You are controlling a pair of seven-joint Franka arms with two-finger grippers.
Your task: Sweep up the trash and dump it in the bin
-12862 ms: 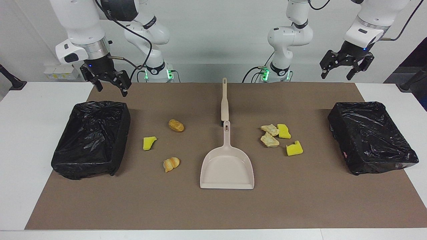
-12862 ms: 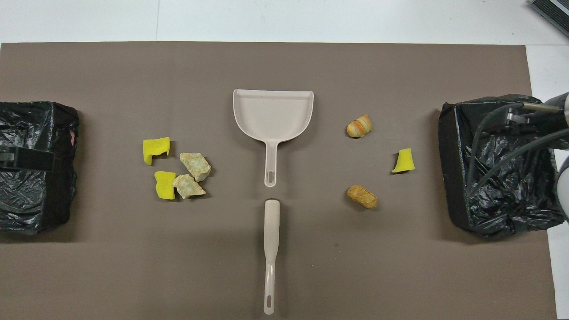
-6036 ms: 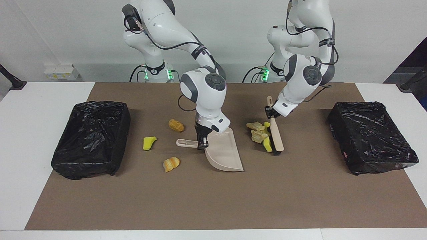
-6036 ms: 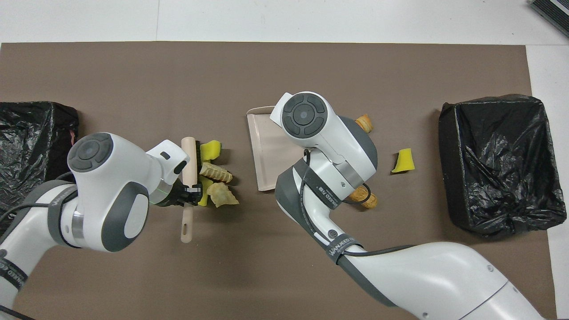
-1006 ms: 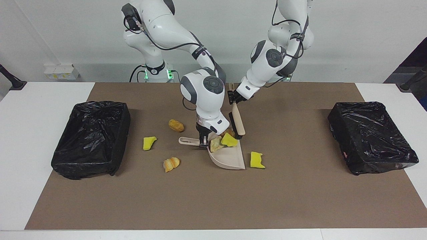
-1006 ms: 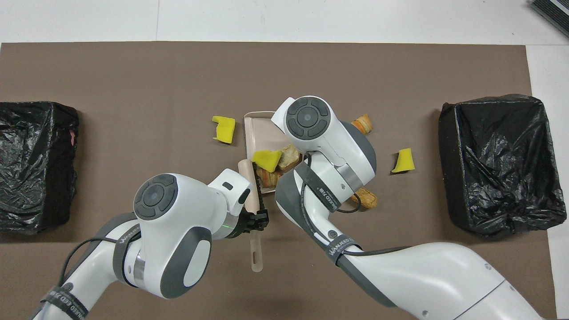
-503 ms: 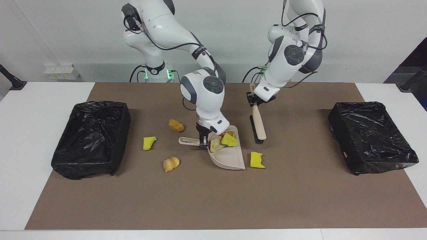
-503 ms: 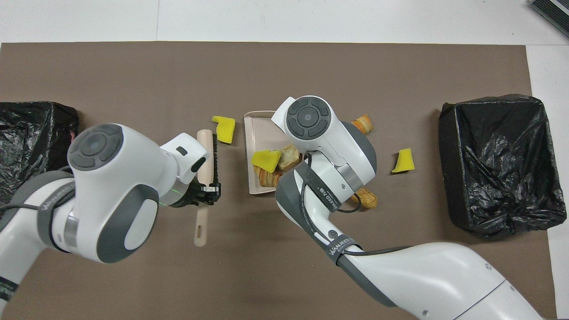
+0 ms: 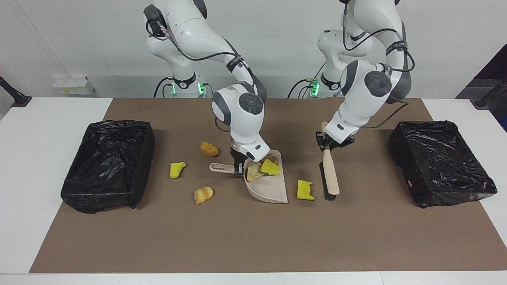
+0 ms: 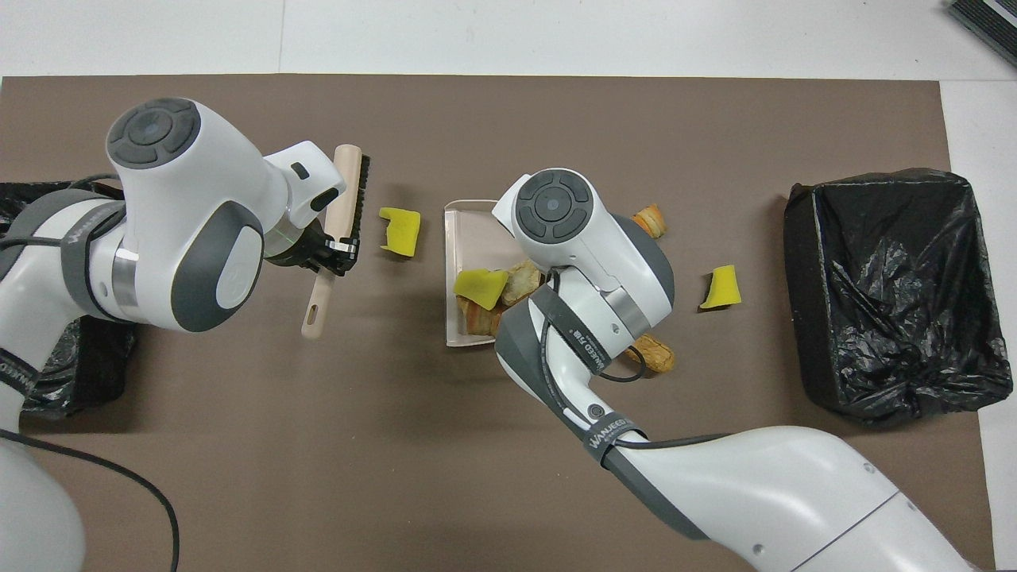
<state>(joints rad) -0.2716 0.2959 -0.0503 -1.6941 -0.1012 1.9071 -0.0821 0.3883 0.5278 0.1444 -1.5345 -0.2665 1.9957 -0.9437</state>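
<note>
My right gripper [image 9: 239,168] is shut on the handle of the beige dustpan [image 9: 269,190], which rests tilted on the mat with its lip toward the left arm's end. In the pan [image 10: 469,230] lie a yellow sponge chunk [image 9: 270,167] and tan bread lumps [image 9: 253,172]. My left gripper [image 9: 328,141] is shut on the brush [image 9: 329,176] and holds its head raised above the mat. One loose yellow sponge chunk [image 9: 305,190] lies between brush and pan. In the overhead view the brush [image 10: 346,195] stands beside that chunk [image 10: 400,230].
Toward the right arm's end lie a yellow chunk [image 9: 177,169], a bread roll [image 9: 209,149] and an orange pastry lump [image 9: 203,194]. A black-lined bin [image 9: 107,164] stands at the right arm's end, another bin [image 9: 441,162] at the left arm's end.
My left gripper has carried the brush away from the dustpan toward the left arm's end and holds it raised beside the loose yellow chunk. The dustpan has barely shifted.
</note>
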